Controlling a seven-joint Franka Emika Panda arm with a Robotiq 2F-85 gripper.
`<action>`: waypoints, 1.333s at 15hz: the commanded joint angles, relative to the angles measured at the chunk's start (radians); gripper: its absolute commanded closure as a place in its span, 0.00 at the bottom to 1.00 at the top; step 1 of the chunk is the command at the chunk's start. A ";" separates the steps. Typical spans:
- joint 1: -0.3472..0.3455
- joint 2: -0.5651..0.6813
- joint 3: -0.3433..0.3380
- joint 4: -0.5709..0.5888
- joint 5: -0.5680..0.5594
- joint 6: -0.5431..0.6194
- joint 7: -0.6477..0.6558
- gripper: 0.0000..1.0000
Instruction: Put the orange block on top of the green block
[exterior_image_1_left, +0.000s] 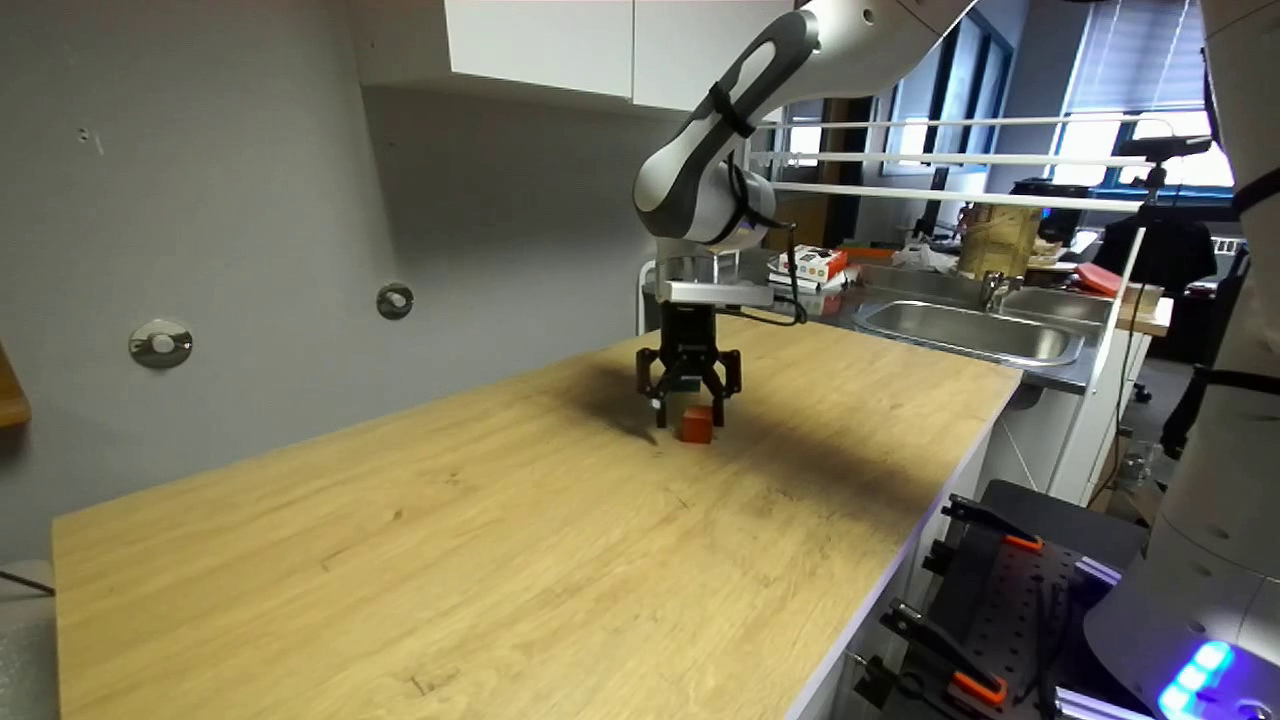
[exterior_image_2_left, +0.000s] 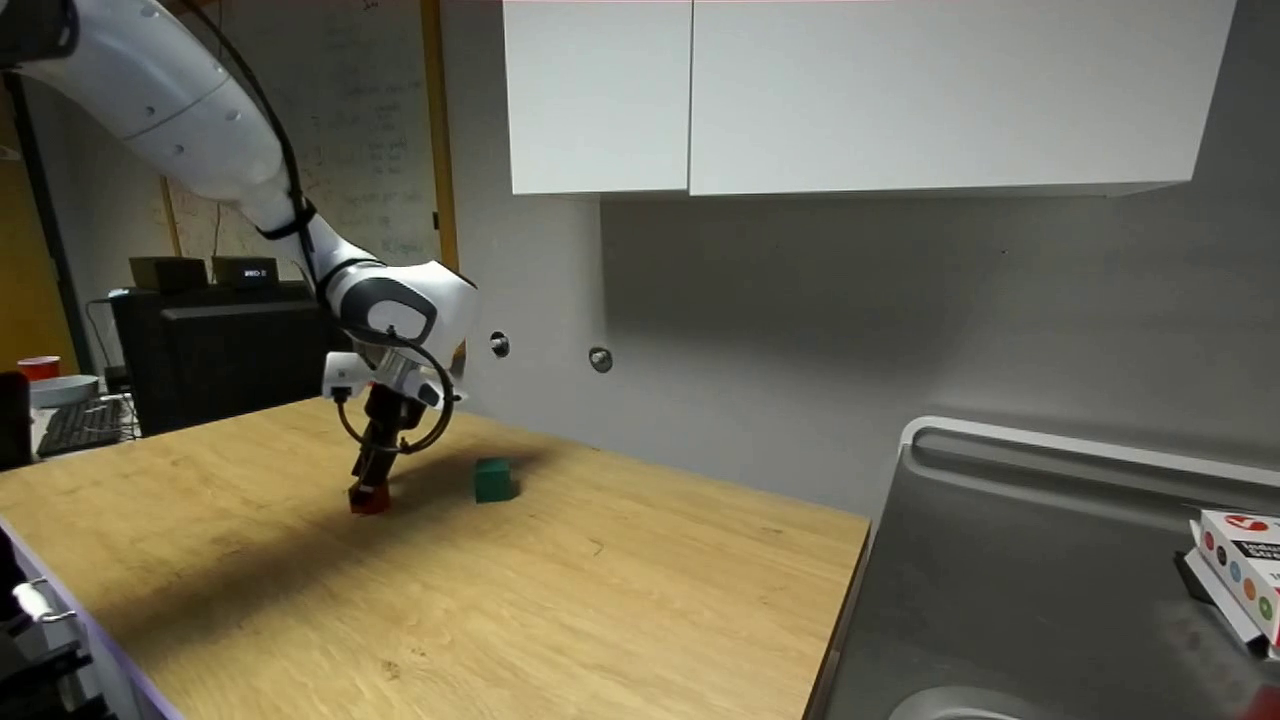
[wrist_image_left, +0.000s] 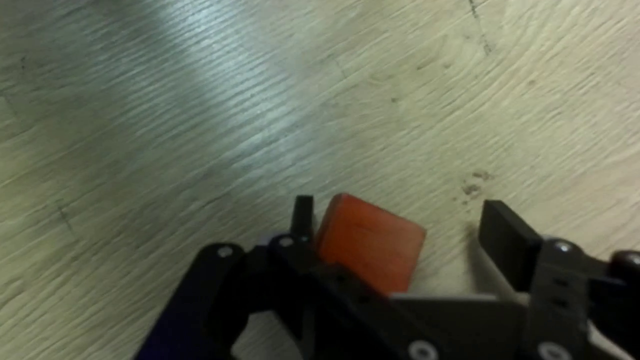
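Gripper (exterior_image_1_left: 689, 413), jaws parted wider than the orange block (wrist_image_left: 372, 240) between them, gripping nothing; that block rests on the table (exterior_image_2_left: 650, 580). Beyond, apart, stands the green block (exterior_image_2_left: 492, 480), its top bare. Approach appears nearly complete; grasping, lifting and stacking remain.

This looks like a lab: steel sink (exterior_image_1_left: 970, 332) beyond the hand (exterior_image_1_left: 689, 410), wall cupboards (exterior_image_1_left: 545, 42) higher up, a scribbled whiteboard (exterior_image_2_left: 365, 135) behind it
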 joint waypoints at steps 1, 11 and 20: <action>0.005 0.030 -0.010 0.053 0.013 -0.037 0.049 0.45; 0.000 -0.034 -0.035 0.096 -0.023 -0.040 0.062 0.81; -0.054 -0.045 -0.100 0.211 -0.045 -0.091 0.058 0.81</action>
